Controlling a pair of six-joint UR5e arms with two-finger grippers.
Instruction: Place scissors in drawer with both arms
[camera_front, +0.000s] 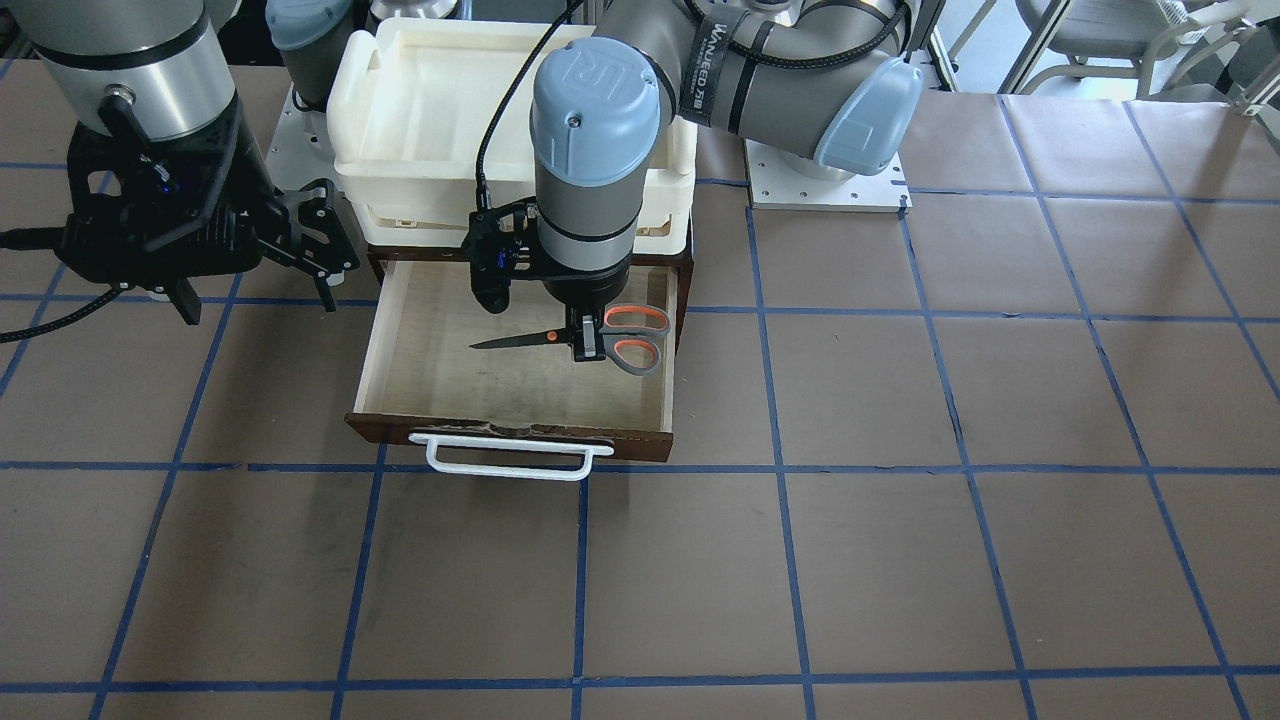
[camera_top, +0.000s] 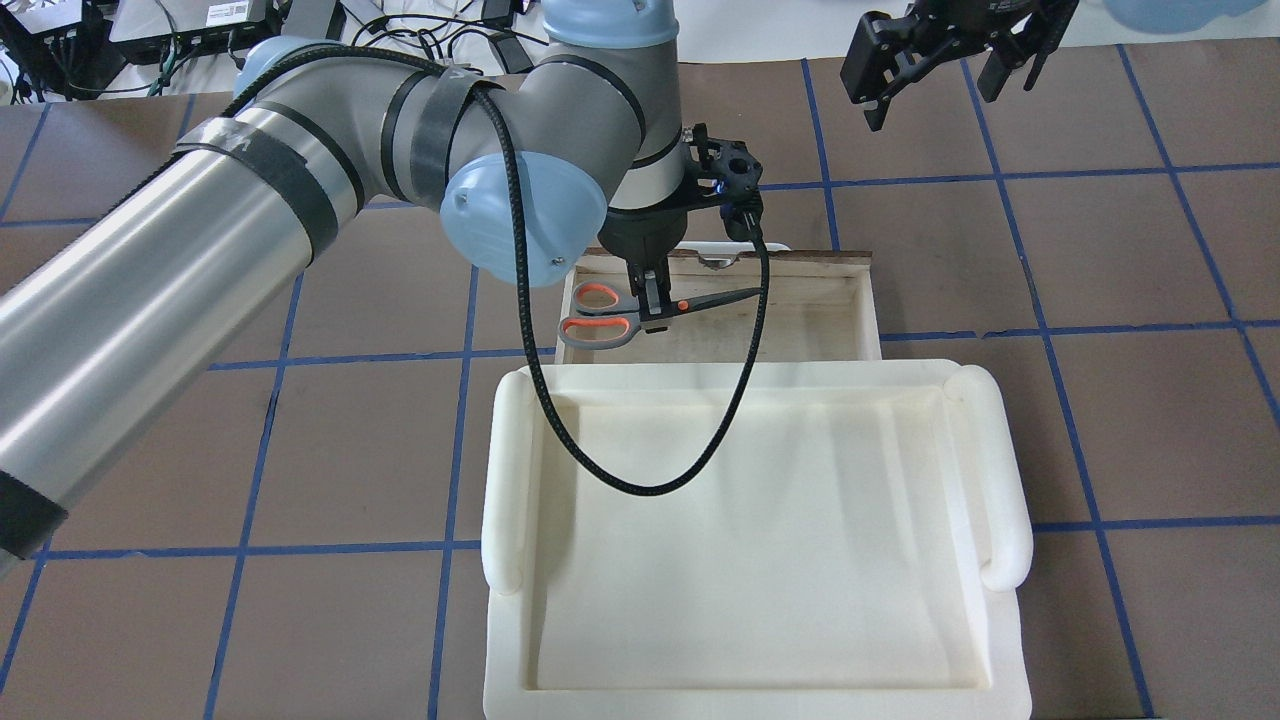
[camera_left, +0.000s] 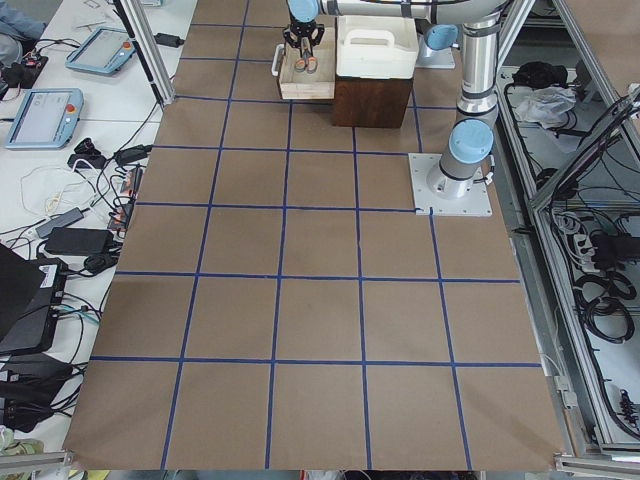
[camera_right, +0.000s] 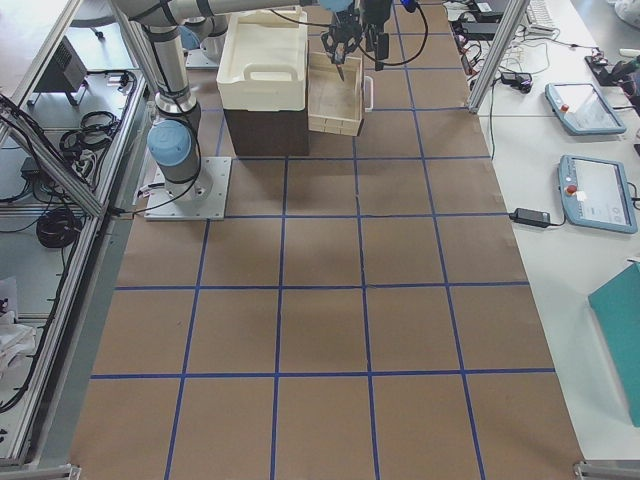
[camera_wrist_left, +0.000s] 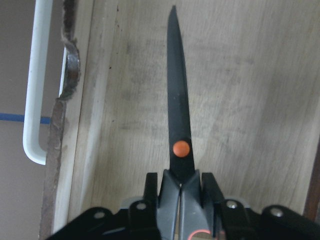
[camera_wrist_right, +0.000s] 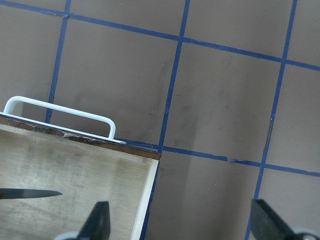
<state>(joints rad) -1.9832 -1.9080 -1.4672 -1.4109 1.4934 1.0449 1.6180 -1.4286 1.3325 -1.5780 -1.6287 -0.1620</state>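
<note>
— What's in the drawer (camera_front: 420, 350)?
— The scissors (camera_front: 590, 335), over its pale floor, left fingers (camera_front: 588, 342) clamped at the pivot. A cream tray (camera_top: 750, 540) sits on the box.
— And the right fingers (camera_front: 312, 232)?
— Spread wide, empty, beside the drawer above the brown, blue-taped worktop (camera_front: 900, 500).

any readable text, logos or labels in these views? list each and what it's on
"UR": embossed logo on the blue joint cap of the left arm, front-facing view.
"WANJEED" plus smaller characters too blurred to read: black strap round the left arm.
Tablet screens and the box label behind the table: too small to read.
Nothing on the scissors, drawer or cream tray.
</note>
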